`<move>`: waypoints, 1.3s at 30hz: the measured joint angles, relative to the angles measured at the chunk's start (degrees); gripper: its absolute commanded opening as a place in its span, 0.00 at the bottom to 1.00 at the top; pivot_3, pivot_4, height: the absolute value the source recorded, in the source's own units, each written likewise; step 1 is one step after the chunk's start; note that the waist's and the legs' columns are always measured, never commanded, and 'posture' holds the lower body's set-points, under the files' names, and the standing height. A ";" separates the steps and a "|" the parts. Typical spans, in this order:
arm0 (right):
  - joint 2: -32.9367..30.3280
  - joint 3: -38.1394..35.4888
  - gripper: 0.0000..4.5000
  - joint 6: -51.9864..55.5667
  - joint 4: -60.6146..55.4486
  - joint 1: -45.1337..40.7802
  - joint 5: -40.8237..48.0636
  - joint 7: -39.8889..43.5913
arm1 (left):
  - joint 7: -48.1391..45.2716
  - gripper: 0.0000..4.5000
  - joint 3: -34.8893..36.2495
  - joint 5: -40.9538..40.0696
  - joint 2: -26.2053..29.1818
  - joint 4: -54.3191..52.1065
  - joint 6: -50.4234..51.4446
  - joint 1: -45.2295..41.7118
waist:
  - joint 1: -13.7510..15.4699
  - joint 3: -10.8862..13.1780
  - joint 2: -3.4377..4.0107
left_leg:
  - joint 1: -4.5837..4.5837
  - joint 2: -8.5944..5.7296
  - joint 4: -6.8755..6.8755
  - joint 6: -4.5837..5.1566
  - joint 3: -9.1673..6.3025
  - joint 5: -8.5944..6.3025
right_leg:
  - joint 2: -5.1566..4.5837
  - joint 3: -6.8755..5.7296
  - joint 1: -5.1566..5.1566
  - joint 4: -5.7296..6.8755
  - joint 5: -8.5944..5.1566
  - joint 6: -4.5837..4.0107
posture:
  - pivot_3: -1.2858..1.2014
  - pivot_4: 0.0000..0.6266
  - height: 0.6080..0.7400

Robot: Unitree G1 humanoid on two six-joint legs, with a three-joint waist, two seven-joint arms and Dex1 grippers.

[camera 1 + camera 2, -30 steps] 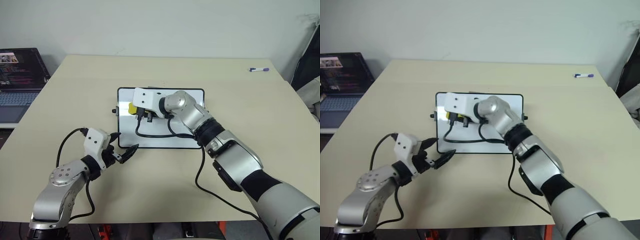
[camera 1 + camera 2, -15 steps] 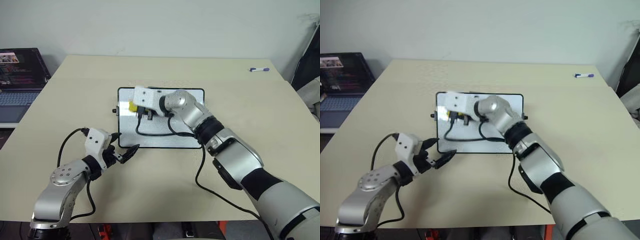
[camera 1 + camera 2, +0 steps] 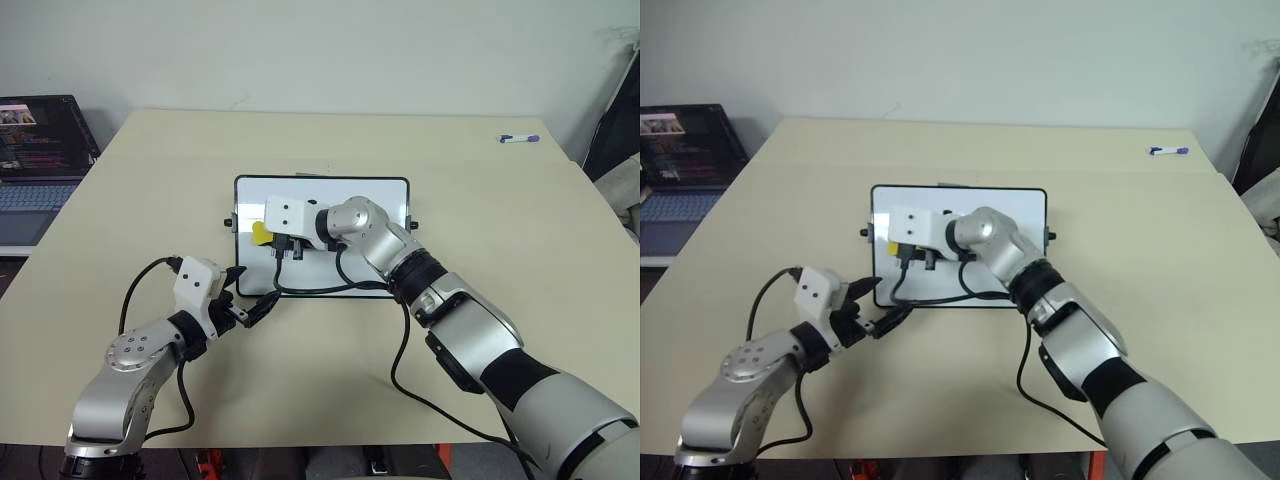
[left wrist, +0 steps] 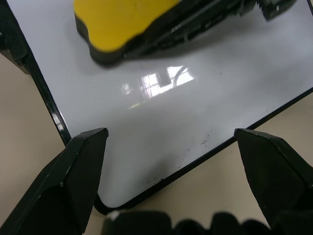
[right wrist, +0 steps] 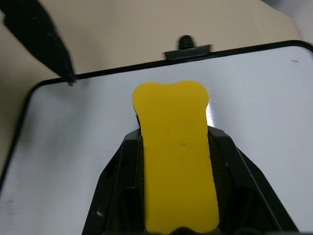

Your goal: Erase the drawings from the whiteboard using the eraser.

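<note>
Right tool (image 3: 272, 240) clamped on the yellow eraser (image 3: 261, 234), held against the left part of the whiteboard (image 3: 380, 200) on the tabletop (image 3: 480, 220). Left tool (image 3: 250, 305), fingers spread apart, straddles the board's near-left corner.

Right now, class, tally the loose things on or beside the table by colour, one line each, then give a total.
White: 2, the whiteboard and the marker
Yellow: 1, the eraser
Dark: 1, the laptop
Total: 4
</note>
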 measured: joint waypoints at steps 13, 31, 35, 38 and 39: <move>-17.70 -25.77 0.29 35.62 -68.15 36.63 15.21 -2.83 | -6.47 1.00 -9.96 3.12 2.84 0.31 -1.13 -14.05 | 1.28 0.03 0.04 | -0.99 -0.05 0.07 -0.05 -0.27 -0.03 | 0.02 -0.23 -0.64 -0.11 -0.05 0.21 | 0.52 0.24 1.00; -7.95 -34.23 0.29 57.19 -85.45 64.73 15.71 -31.39 | -25.07 1.00 -33.11 8.41 -8.55 16.96 -5.67 -41.23 | -0.14 0.05 0.10 | -0.78 -0.06 0.18 -0.05 0.07 -0.01 | 0.67 0.38 -0.61 -0.02 -0.27 0.61 | 0.52 0.24 1.00; -5.02 -34.96 0.29 53.76 -79.87 62.07 15.59 -36.59 | -27.27 1.00 -34.45 10.11 -10.45 20.62 -8.11 -43.04 | -0.16 0.05 0.10 | -0.79 -0.02 0.17 -0.04 0.05 -0.01 | 0.76 0.40 -0.63 -0.02 -0.27 0.61 | 0.52 0.24 1.00; -4.65 -34.95 0.29 50.68 -76.44 59.71 15.68 -38.73 | -28.80 1.00 -35.51 11.05 -11.67 21.95 -9.09 -44.05 | -0.03 0.05 0.10 | -0.82 -0.03 0.18 -0.04 0.05 -0.01 | 0.76 0.40 -0.63 -0.03 -0.27 0.61 | 0.52 0.24 1.00; -4.54 -34.91 0.29 49.81 -75.23 59.08 15.74 -39.12 | -28.99 1.00 -35.76 11.42 -12.05 22.23 -9.67 -44.14 | -0.02 0.05 0.11 | -0.82 -0.03 0.18 -0.04 0.06 -0.01 | 0.76 0.41 -0.63 -0.04 -0.27 0.61 | 0.52 0.24 1.00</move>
